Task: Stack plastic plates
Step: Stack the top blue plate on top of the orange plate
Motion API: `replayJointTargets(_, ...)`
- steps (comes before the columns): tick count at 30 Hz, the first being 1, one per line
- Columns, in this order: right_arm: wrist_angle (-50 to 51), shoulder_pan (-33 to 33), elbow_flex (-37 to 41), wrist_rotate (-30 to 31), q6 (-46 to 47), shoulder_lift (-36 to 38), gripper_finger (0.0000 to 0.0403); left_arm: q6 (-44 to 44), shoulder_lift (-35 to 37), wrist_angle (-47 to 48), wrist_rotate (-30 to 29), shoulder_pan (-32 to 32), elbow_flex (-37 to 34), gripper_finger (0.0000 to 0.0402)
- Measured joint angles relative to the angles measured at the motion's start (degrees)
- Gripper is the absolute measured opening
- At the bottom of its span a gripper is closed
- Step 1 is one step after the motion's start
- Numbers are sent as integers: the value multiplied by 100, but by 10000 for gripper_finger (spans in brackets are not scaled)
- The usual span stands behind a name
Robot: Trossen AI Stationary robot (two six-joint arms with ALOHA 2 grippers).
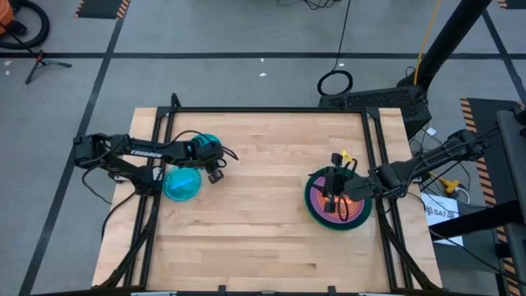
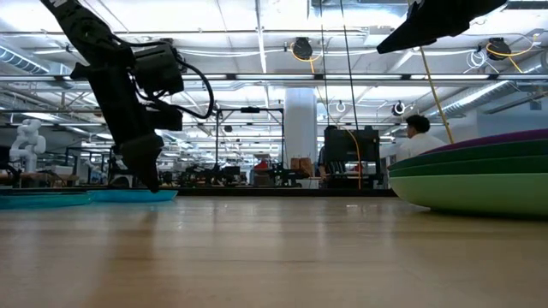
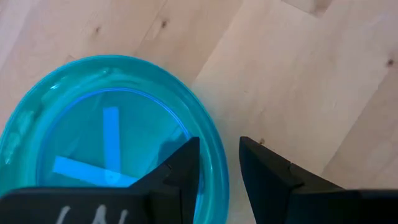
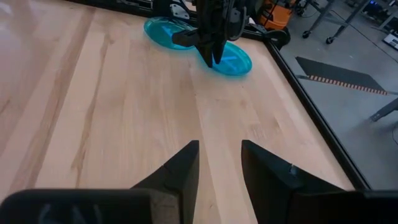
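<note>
Two small cyan-blue plates lie at about 9 o'clock on the table, one partly hidden under the left arm. At 3 o'clock stands a stack: green plates below, purple above, orange on top, half covered by the right gripper. The left gripper hangs over a cyan rim, fingers a little apart, gripping nothing. The right fingers are also apart and empty.

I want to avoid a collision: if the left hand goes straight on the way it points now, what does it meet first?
Probably the rim of the cyan plate: the left hand straddles its edge, fingers apart, though the height is unclear.
</note>
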State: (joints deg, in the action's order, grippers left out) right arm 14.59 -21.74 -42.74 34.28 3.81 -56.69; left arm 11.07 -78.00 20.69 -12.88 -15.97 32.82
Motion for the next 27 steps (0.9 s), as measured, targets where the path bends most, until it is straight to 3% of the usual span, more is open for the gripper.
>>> replayJointTargets(13, 0, -1, -2, -4, 2, 0, 112, 67, -143, -217, 103, 245, -2, 120)
replayJointTargets(27, 0, -2, -4, -4, 66, 0, 112, 216, -229, -60, -275, 291, 31, 120)
